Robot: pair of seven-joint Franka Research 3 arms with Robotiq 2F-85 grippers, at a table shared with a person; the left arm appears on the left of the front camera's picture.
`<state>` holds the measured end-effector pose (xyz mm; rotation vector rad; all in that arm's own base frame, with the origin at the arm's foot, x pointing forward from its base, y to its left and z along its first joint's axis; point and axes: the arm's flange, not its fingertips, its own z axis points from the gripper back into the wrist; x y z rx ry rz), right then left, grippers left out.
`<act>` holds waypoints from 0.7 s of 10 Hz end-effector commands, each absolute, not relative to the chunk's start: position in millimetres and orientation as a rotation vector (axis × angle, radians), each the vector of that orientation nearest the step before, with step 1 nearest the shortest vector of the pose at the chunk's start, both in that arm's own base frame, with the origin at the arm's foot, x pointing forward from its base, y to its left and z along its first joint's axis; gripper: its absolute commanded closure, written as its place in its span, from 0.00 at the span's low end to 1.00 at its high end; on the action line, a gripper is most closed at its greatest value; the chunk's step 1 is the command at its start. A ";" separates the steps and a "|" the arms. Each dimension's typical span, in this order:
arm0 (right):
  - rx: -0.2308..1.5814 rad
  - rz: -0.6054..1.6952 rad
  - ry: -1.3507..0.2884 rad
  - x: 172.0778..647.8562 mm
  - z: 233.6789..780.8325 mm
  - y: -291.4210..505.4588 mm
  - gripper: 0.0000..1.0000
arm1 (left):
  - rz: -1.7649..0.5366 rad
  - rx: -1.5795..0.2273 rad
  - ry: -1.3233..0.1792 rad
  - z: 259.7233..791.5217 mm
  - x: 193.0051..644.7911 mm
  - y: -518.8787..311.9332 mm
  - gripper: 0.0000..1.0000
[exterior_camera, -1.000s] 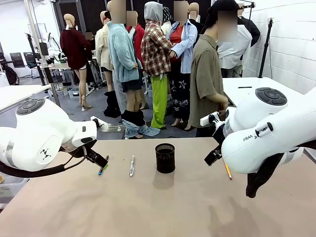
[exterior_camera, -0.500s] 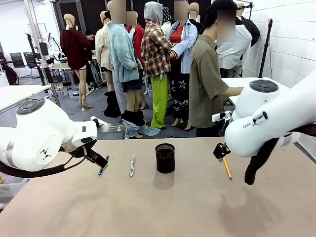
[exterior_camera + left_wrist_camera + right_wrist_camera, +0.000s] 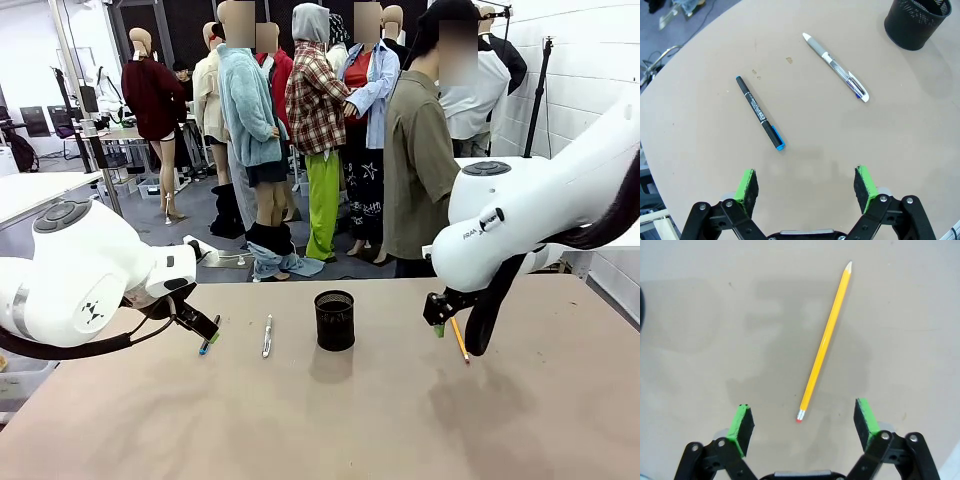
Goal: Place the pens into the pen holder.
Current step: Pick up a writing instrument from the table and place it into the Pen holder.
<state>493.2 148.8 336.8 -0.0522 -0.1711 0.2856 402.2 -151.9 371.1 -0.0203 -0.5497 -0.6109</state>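
Tan table [image 3: 300, 430], matte top. Left hand [image 3: 806, 182] spread over black-blue pen [image 3: 760, 112] and silver-white pen [image 3: 836, 67], toward left edge. Right hand [image 3: 805, 422] spread over yellow pencil [image 3: 825, 342], toward right edge. Pen holder [image 3: 334, 320] upright between them. Person [image 3: 415, 160] beyond far edge, white brick wall [image 3: 590, 90] behind.

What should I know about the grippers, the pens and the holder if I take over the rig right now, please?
Left gripper: open, empty, near the black blue-capped pen and the silver-white pen, both flat on the table.
Right gripper: open, empty, over the yellow pencil at its eraser end.
Pen holder: upright, between them, no pen sticking out.
Done: nothing placed. Left: all three.
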 end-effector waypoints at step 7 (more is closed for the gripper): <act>-0.078 0.200 -0.106 534.3 308.7 141.0 0.00 | -0.608 -0.021 -0.550 371.4 402.5 -150.8 0.00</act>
